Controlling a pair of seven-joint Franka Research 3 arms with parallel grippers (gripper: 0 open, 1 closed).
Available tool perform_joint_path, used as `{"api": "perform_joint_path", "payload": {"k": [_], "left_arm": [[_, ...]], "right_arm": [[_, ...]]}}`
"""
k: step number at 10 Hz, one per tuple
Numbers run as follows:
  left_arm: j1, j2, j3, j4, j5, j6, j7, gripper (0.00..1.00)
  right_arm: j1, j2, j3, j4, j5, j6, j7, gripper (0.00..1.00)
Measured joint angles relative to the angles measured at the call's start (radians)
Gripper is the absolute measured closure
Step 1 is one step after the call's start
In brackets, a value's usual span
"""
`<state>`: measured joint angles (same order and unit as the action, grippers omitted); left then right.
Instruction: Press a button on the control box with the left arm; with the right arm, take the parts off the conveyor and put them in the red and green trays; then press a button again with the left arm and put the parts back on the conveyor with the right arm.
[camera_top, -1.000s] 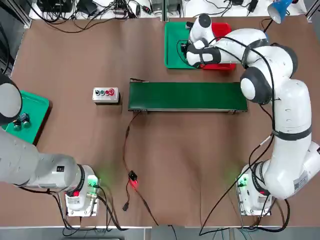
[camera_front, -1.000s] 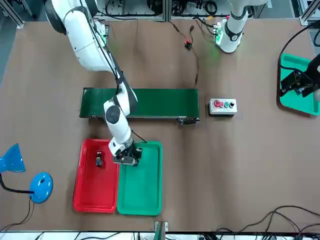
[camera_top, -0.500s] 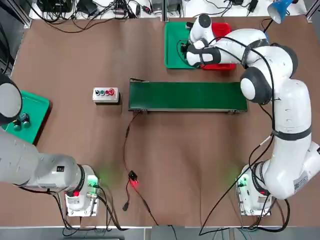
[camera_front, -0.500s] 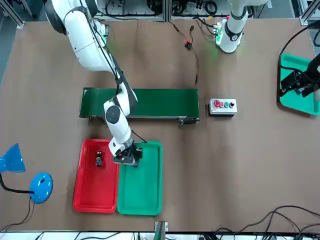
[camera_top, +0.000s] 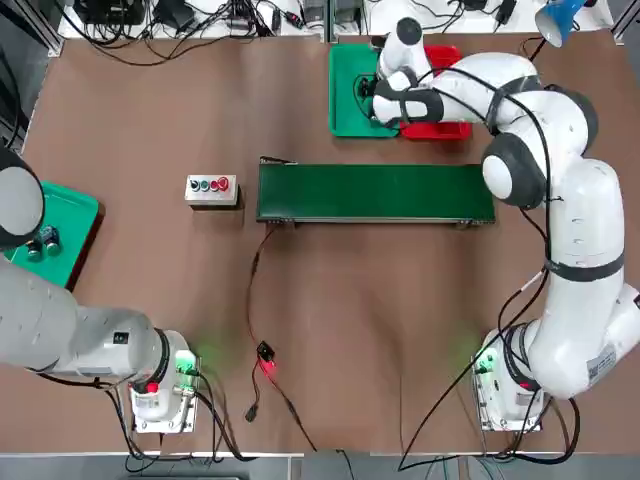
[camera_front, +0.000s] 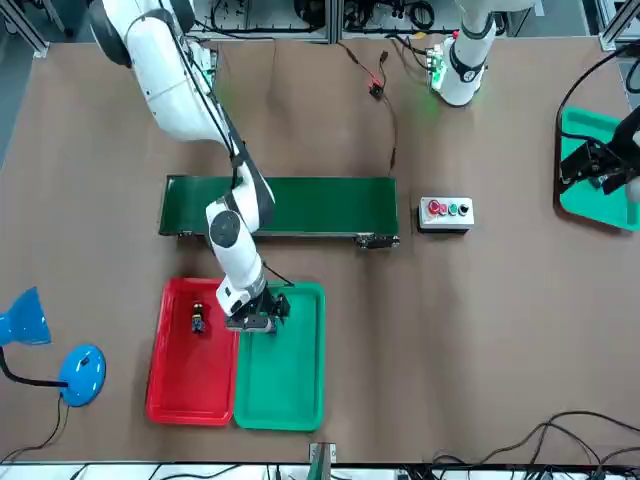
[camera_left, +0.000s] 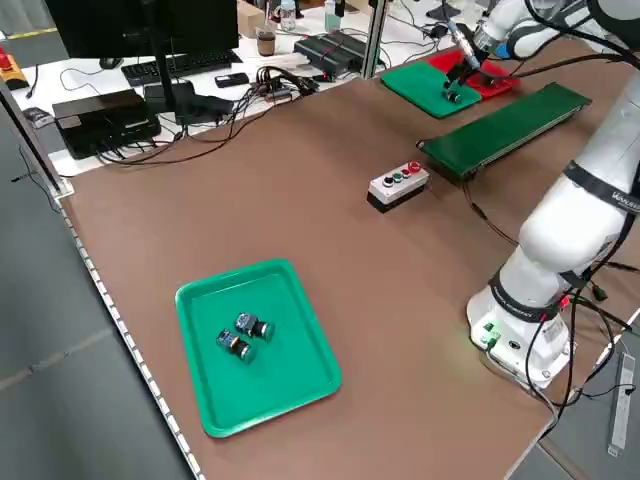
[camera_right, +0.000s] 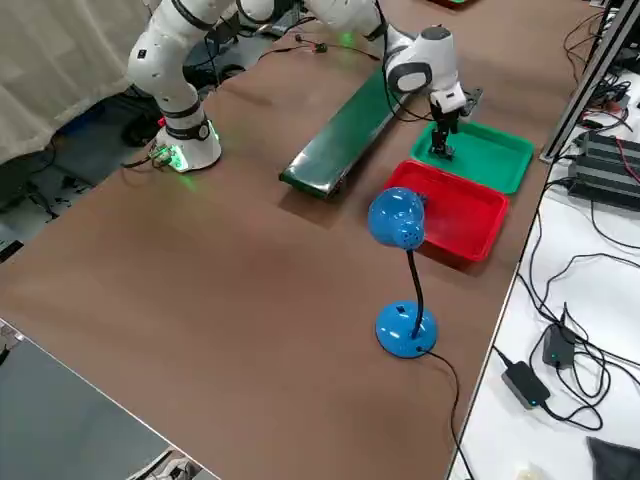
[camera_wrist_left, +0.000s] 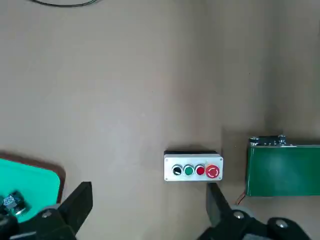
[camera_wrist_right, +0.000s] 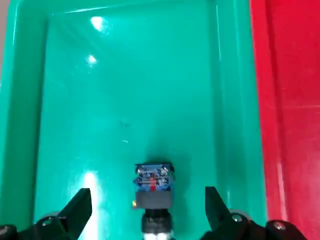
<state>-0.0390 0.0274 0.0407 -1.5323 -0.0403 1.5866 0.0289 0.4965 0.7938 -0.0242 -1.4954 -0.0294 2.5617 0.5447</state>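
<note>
Teal plastic catches the eye first at the table's left edge: a shallow teal tray holding two small dark button-like pieces (camera_left: 242, 334). The left arm (camera_top: 60, 330), white with grey joint rings, is parked over that side, and its dark two-finger gripper (camera_wrist_left: 145, 200) hangs with the fingers spread wide, gripping nothing.

Further right on the brown tabletop (camera_top: 350, 300) sits the small white rectangular control box (camera_top: 211, 188) with its row of round green and red buttons, well apart from the left gripper. Just beside it begins the long flat dark green conveyor belt in its thin black frame (camera_top: 375, 192); its surface carries no parts.

Beyond the belt, at the far edge of the table, lie two shallow plastic trays touching side by side: the green tray (camera_top: 348, 95) and then the bright red tray (camera_top: 442, 58). The right arm (camera_top: 565, 240) reaches over the conveyor to them, and its gripper (camera_wrist_right: 147, 210) is poised low over the green tray with its fingers parted. Between those fingers, clear of both, a small dark grey part (camera_wrist_right: 153, 184) rests on the green tray's floor. Another small dark part (camera_front: 198, 320) lies in the red tray. A blue desk lamp (camera_right: 400, 260) stands at the table's right, near the red tray.
</note>
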Motion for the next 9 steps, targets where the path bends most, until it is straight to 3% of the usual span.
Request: {"api": "perform_joint_path", "payload": {"k": [3,6,8,9], "left_arm": [[0.001,0.000,0.000,0.001,0.000,0.000,0.000,0.00],[-0.001,-0.004,-0.015,0.006,-0.002,-0.038,0.000,0.03],[-0.002,-0.017,-0.057,0.007,-0.003,-0.063,-0.036,0.13],[-0.002,-0.021,-0.064,0.003,-0.003,-0.072,-0.044,0.30]], "right_arm": [[-0.025,-0.145,-0.007,0.085,-0.011,-0.343,-0.124,0.00],[-0.103,-0.312,-0.008,0.093,-0.011,-0.533,-0.231,0.00],[-0.158,-0.381,-0.008,0.093,-0.011,-0.611,-0.303,0.00],[-0.189,-0.414,-0.008,0.093,-0.011,-0.633,-0.328,0.00]]}}
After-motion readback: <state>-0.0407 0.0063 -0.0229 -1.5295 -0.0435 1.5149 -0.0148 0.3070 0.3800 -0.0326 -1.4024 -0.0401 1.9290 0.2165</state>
